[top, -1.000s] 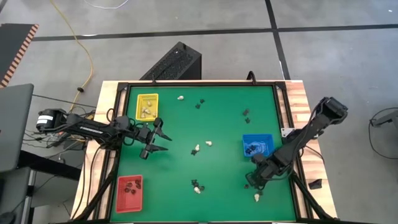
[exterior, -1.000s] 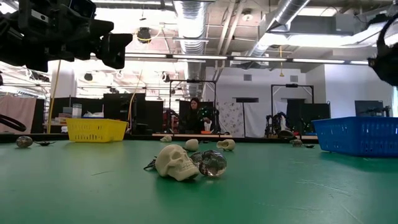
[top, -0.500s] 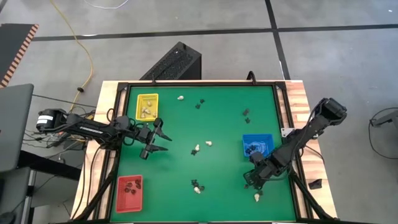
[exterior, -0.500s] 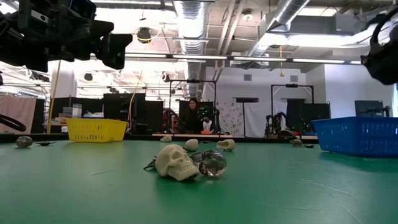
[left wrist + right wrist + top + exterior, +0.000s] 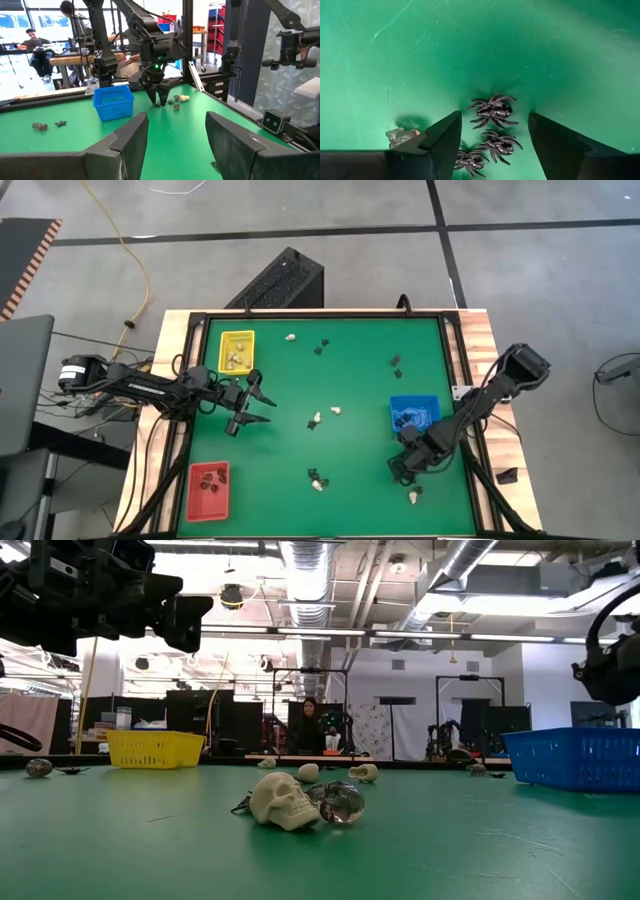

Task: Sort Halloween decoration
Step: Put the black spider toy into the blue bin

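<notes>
My right gripper (image 5: 402, 470) points down near the table's front right, open. Its fingers (image 5: 447, 132) stand on either side of a cluster of three black spiders (image 5: 492, 110), just above the green table (image 5: 350, 380), touching none. A greyish trinket (image 5: 402, 135) lies beside one finger. My left gripper (image 5: 255, 405) hovers open and level at the left, nothing between its fingers (image 5: 132, 137). Other Halloween decoration lies scattered: a cream skull (image 5: 282, 800) with a glassy piece (image 5: 340, 802), and cream pieces (image 5: 335, 410) and black ones (image 5: 322, 345) farther back.
A blue tray (image 5: 413, 412) stands just beyond my right gripper. A yellow tray (image 5: 237, 350) sits at the far left and a red tray (image 5: 208, 485) at the near left, both holding trinkets. A cream piece (image 5: 413, 497) lies near the front edge. A person sits beyond the table (image 5: 312, 725).
My right gripper has sunk toward the table over the black spiders and shifted a little toward the left edge. The spiders and other trinkets lie where they were.
</notes>
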Controlling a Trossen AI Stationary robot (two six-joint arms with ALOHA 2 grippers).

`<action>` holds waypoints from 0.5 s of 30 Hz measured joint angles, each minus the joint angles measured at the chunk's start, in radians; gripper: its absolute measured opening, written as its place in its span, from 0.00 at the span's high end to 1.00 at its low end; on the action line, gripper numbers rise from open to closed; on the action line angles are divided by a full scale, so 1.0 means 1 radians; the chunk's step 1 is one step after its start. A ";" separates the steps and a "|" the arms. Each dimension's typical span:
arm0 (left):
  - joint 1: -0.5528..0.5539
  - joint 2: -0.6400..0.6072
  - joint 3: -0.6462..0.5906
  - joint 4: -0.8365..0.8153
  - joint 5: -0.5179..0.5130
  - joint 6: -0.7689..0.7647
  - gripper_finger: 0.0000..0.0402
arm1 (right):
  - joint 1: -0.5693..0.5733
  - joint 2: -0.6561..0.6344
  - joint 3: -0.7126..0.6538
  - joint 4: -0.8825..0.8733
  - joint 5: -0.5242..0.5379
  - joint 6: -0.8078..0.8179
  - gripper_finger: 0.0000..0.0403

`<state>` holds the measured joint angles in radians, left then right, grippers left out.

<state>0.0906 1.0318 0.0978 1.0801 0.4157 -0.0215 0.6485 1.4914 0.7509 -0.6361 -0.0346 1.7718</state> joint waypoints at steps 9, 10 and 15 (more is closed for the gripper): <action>0.000 0.000 0.000 0.000 0.000 -0.001 0.53 | -0.017 -0.001 -0.002 0.008 -0.040 0.008 0.43; 0.000 0.000 0.000 0.000 0.000 -0.001 0.53 | -0.017 -0.001 -0.002 0.008 -0.043 0.008 0.45; 0.000 0.000 0.000 0.000 0.000 -0.001 0.53 | -0.017 -0.001 -0.003 0.009 -0.049 0.008 0.59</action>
<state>0.0906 1.0317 0.0978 1.0801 0.4160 -0.0227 0.6314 1.4902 0.7479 -0.6267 -0.0836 1.7796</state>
